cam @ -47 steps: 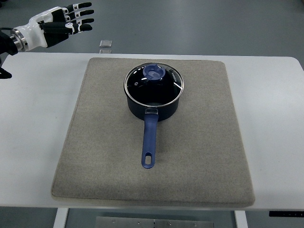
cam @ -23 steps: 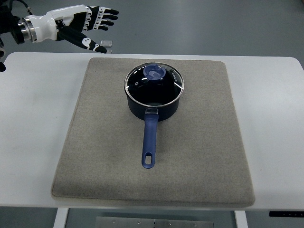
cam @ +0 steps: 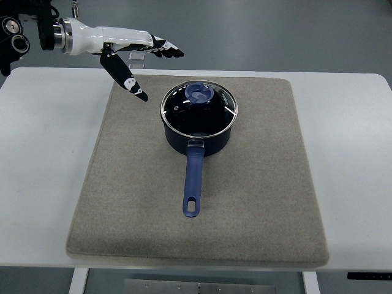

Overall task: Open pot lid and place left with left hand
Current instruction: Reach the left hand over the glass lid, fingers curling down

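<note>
Pot (cam: pixel 198 125) sits mid-mat (cam: pixel 122 202), handle toward the robot, glass lid (cam: pixel 198 109) on, blue knob (cam: pixel 199 94) exposed. Left hand (cam: pixel 131 52) hovers up-left of the pot, fingers extended, thumb splayed, holding nothing: likely pre-shaped to pinch the knob.

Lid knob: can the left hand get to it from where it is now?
Probably yes. The left hand is open, up-left of the lid knob, and nothing stands between them; the lid is fully exposed from above.
</note>
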Robot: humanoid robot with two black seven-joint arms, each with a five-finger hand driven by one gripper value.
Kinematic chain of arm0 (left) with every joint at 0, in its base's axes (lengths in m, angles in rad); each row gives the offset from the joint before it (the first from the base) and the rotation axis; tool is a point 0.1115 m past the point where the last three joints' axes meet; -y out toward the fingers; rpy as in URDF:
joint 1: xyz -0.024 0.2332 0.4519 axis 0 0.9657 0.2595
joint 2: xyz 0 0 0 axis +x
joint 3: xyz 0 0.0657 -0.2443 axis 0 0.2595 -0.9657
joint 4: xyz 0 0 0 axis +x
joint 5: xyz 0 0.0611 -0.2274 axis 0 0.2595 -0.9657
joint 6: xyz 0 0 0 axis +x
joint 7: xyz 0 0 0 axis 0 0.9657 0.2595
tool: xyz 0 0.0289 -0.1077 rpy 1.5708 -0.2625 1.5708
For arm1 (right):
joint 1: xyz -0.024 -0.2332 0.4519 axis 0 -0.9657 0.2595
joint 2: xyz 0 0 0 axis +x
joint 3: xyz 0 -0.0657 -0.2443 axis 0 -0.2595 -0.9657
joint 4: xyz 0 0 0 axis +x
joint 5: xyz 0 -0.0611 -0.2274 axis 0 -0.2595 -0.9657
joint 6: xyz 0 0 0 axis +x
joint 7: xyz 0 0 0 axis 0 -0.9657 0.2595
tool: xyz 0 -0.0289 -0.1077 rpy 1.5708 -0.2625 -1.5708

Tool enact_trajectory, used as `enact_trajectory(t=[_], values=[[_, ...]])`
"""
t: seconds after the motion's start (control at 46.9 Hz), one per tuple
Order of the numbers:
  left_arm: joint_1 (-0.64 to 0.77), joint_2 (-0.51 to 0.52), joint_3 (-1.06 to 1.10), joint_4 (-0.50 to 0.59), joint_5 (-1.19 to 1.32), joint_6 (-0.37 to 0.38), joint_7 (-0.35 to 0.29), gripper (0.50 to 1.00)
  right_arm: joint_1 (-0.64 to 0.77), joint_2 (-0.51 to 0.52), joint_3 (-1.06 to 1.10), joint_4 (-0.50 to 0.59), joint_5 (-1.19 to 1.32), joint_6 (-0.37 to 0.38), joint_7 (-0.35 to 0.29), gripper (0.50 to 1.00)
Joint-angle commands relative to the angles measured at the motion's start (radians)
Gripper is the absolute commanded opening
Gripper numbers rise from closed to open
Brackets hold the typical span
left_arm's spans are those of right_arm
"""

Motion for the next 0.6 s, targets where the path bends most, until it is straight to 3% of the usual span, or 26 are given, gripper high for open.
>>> enact_trajectory(t=[0.0, 0.128, 0.32, 0.49, 0.576], values=[[-0.052, -0.01, 0.048, -0.018, 0.005, 0.0, 0.001, 0.979, 0.0, 0.0, 0.0, 0.0, 0.0, 0.0, 0.0, 0.915], [-0.093, -0.031, 0.101, -0.018, 0.011, 0.017, 0.002, 0.977, 0.0, 0.0, 0.0, 0.0, 0.0, 0.0, 0.0, 0.915], [-0.109, -0.094, 0.156, -0.004, 0.039, 0.093, 0.007, 0.977, 0.0, 0.0, 0.0, 0.0, 0.0, 0.0, 0.0, 0.915], [-0.105, -0.161, 0.219, 0.023, 0.126, 0.213, 0.009, 0.977, 0.0, 0.0, 0.0, 0.0, 0.0, 0.0, 0.0, 0.915], [-0.104, -0.194, 0.228, 0.048, 0.145, 0.222, 0.009, 0.977, 0.0, 0.0, 0.0, 0.0, 0.0, 0.0, 0.0, 0.915]])
